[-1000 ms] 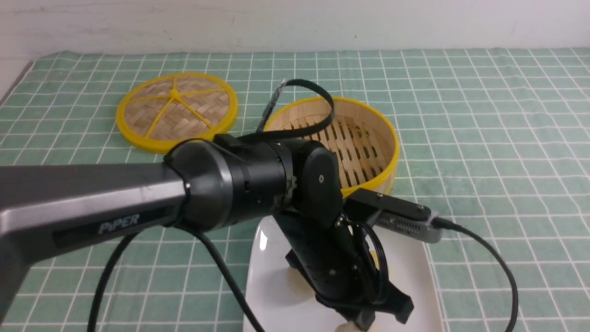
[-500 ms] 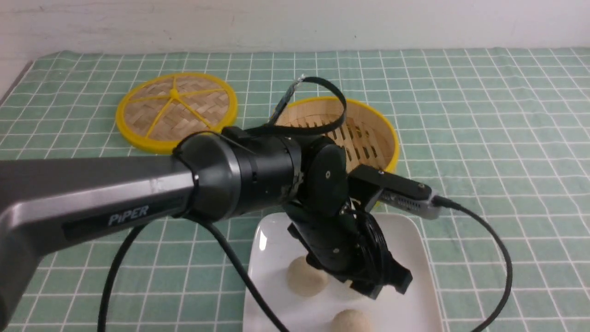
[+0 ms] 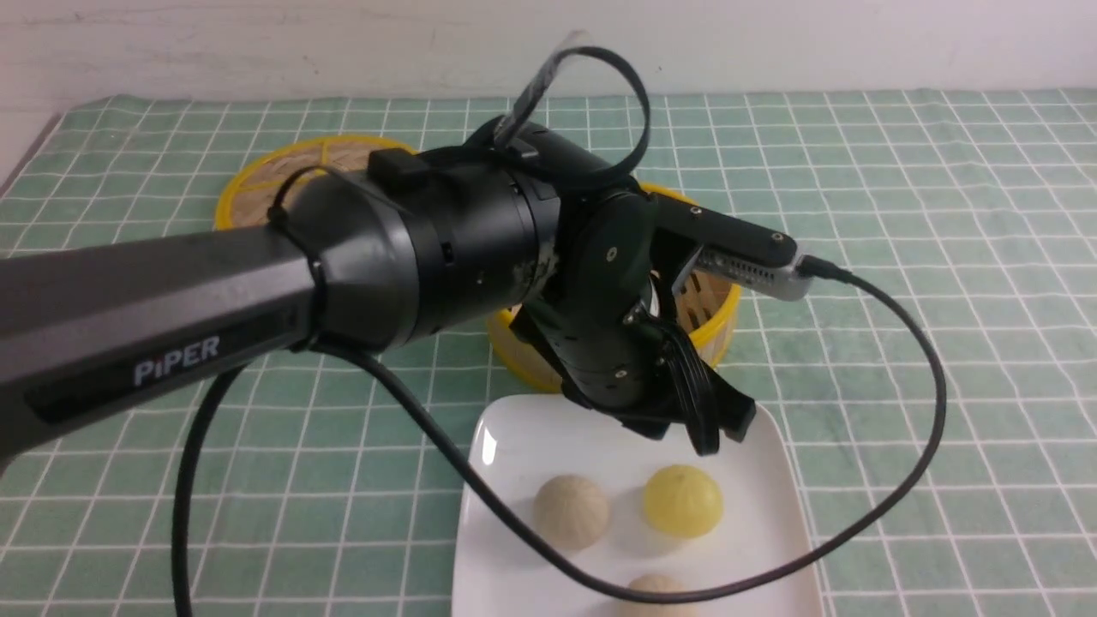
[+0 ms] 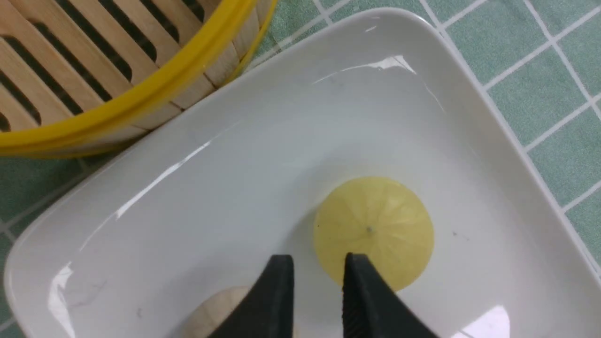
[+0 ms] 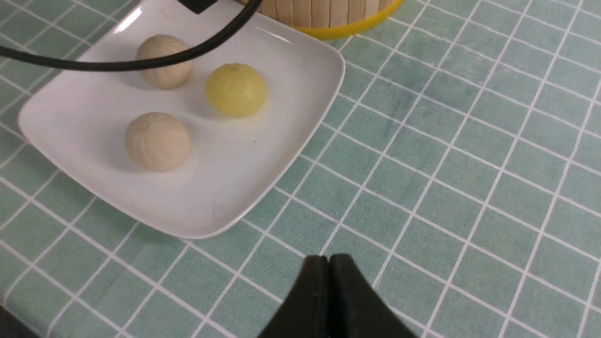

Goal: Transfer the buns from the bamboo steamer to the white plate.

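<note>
Left gripper hangs above the white plate, jaws a narrow gap apart, nothing between them. Right gripper is pressed closed and empty, over the cloth.

All three buns are on the plate:
- the yellow bun at 3 o'clock of one cream bun
- the second cream bun near the plate's middle

Bamboo steamer at 12 o'clock of the plate, mostly behind the arm. The slats that show are bare, so it is probably empty.

Judged step: withdraw. Lift straight up, and keep the cable from dragging over the buns.
</note>
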